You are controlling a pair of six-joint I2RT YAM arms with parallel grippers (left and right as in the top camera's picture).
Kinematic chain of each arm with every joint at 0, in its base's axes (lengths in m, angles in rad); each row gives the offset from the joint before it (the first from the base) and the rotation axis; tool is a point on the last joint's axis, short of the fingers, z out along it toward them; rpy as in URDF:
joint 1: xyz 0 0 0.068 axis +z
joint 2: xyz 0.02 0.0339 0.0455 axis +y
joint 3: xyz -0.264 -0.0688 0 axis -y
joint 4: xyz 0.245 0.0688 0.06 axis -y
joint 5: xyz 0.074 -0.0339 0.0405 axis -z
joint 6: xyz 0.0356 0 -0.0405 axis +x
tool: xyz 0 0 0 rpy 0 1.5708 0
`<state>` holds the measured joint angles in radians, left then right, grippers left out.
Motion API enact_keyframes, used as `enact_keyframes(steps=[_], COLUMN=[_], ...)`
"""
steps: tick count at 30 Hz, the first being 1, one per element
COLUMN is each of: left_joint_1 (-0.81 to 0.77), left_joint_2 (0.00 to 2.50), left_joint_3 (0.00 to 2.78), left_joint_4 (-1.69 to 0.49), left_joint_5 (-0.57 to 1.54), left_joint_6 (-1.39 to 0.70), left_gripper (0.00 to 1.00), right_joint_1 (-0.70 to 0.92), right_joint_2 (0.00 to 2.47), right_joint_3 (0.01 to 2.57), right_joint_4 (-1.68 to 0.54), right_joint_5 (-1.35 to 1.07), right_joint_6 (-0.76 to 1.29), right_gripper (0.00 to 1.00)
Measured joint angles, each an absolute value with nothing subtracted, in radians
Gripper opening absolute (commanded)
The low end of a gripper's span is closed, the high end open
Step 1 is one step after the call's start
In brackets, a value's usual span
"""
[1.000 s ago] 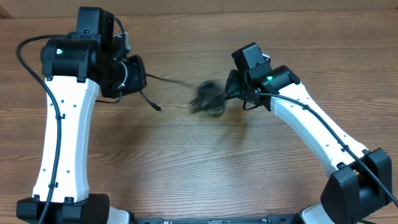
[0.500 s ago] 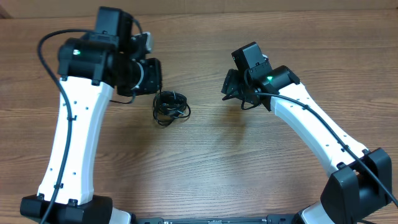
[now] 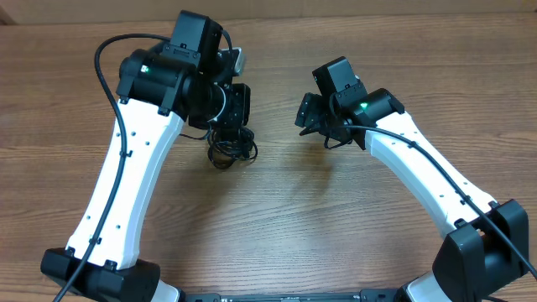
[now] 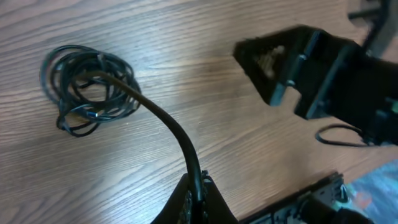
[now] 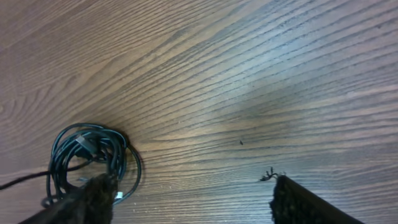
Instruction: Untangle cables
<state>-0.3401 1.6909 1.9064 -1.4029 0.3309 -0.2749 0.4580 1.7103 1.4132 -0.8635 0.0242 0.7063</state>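
Trailing from a coil of thin black cables (image 4: 87, 93), one strand (image 4: 168, 124) is pinched between the left gripper's (image 4: 196, 186) jaws. The right gripper's (image 5: 189, 186) jaws are spread wide.

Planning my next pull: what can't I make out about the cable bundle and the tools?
Overhead: the left arm covers the left tool and the cable bundle's top edge.
Left wrist: the bottom edge cuts off that tool pinching a strand; plug unseen.
Right wrist: the open right tool's finger hides the bundle's lower part.
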Motion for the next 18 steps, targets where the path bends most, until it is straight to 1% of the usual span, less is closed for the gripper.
enact_keyframes(steps=[5, 12, 13, 14, 15, 18], left_joint_1=[-0.389, -0.400, -0.402, -0.405, -0.410, -0.430], left_joint_2=[1.691, 1.691, 1.691, 1.691, 1.691, 1.691], left_joint_3=[1.906, 1.907, 1.907, 1.907, 1.907, 1.907], left_joint_4=[-1.399, -1.398, -1.398, -1.397, -1.396, -1.377], left_joint_5=[0.348, 0.372, 0.381, 0.391, 0.402, 0.428], left_joint_6=[-0.228, -0.209, -0.200, -0.185, -0.174, -0.147], left_gripper=[0.05, 0.04, 0.04, 0.04, 0.04, 0.04], right_joint_1=[0.458, 0.458, 0.458, 0.458, 0.458, 0.458], right_joint_2=[1.710, 1.710, 1.710, 1.710, 1.710, 1.710], right_joint_3=[1.413, 1.413, 1.413, 1.413, 1.413, 1.413], right_joint_4=[-0.863, -0.865, -0.864, -0.863, -0.863, -0.863], right_joint_5=[0.023, 0.023, 0.023, 0.023, 0.022, 0.022], right_joint_6=[0.706, 0.706, 0.706, 0.707, 0.707, 0.706], right_gripper=[0.85, 0.86, 0.88, 0.95, 0.98, 0.99])
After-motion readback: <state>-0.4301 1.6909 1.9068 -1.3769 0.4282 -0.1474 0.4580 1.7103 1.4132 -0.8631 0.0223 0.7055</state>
